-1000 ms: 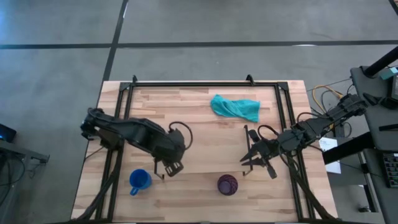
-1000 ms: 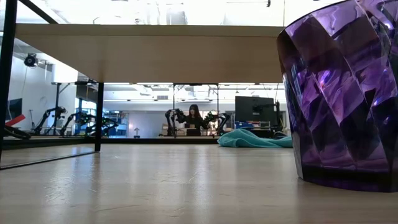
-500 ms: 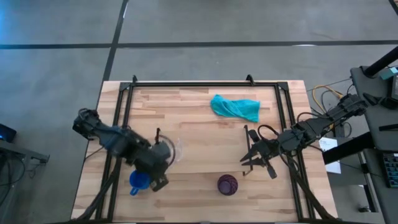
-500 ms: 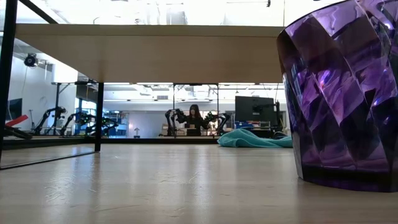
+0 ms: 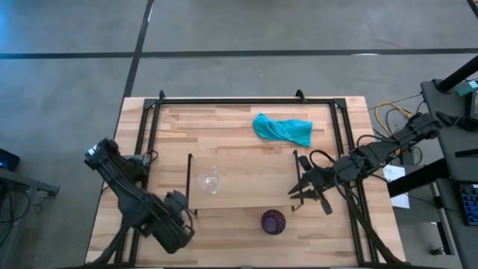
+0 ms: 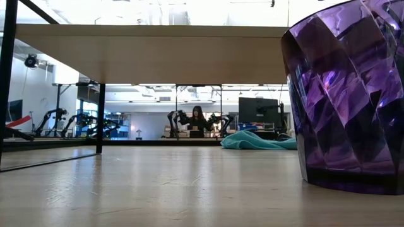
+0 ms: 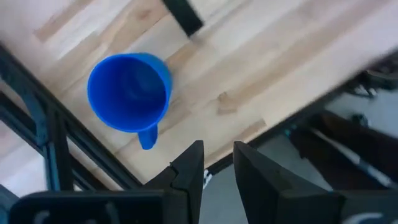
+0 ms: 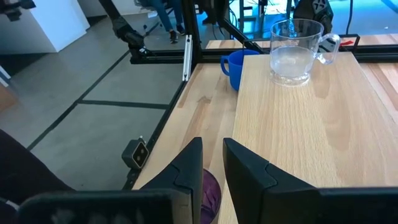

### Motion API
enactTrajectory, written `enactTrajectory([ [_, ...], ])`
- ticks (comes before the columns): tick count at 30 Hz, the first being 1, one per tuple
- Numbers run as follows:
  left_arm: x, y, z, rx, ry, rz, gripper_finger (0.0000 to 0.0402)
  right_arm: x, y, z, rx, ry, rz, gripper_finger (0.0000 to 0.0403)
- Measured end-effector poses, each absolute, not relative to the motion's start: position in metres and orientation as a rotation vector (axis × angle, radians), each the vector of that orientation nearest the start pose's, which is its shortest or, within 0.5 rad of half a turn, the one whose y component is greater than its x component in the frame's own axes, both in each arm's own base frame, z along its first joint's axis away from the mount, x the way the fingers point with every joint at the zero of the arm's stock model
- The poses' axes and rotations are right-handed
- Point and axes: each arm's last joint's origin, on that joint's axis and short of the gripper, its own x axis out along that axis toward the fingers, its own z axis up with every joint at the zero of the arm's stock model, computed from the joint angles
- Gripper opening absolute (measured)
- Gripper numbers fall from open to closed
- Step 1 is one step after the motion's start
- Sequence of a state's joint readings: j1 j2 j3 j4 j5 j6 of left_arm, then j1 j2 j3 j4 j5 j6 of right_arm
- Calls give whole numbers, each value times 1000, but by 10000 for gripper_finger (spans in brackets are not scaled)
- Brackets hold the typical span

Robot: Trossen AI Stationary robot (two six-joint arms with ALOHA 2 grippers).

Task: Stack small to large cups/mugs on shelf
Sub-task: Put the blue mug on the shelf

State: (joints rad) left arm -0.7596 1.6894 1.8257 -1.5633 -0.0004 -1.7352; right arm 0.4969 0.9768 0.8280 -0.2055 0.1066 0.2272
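Note:
The clear glass cup [image 5: 209, 181] [image 8: 295, 53] stands upright on the left end of the light wooden shelf [image 5: 246, 190]. In the left wrist view the blue mug [image 7: 129, 92] stands on its base on the tabletop; in the high view my left arm covers it. The purple cup [image 5: 272, 221] [image 6: 347, 101] stands on the table near the near edge, in front of the shelf. My left gripper [image 5: 178, 230] [image 7: 217, 163] hovers open above the table's near-left corner, almost over the mug. My right gripper [image 5: 297, 193] [image 8: 212, 155] waits open at the shelf's right end, above the purple cup.
A teal cloth [image 5: 282, 128] [image 6: 259, 140] lies toward the far edge. Black frame rails [image 5: 142, 149] run along the table's sides and far edge. The shelf's thin black legs [image 5: 189, 179] stand at its ends. Bare wood lies between shelf and cloth.
My left arm has swung from the shelf's left end toward the near-left corner, passing over the blue mug, which it now covers in the high view. The glass cup, uncovered by the arm, stands on the shelf. The right arm has kept still.

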Motion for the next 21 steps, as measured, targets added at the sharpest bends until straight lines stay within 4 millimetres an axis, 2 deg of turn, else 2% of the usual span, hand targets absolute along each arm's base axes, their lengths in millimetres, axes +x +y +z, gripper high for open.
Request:
enactTrajectory([
  [11, 216, -211, 319, -988, 1426, 944, 73, 190, 99, 312, 153, 389, 338, 59],
  [17, 220, -214, 302, -1003, 1416, 924, 73, 190, 99, 312, 155, 389, 338, 59],
  [21, 220, -220, 293, -925, 1397, 812, 73, 190, 99, 312, 155, 389, 338, 59],
])
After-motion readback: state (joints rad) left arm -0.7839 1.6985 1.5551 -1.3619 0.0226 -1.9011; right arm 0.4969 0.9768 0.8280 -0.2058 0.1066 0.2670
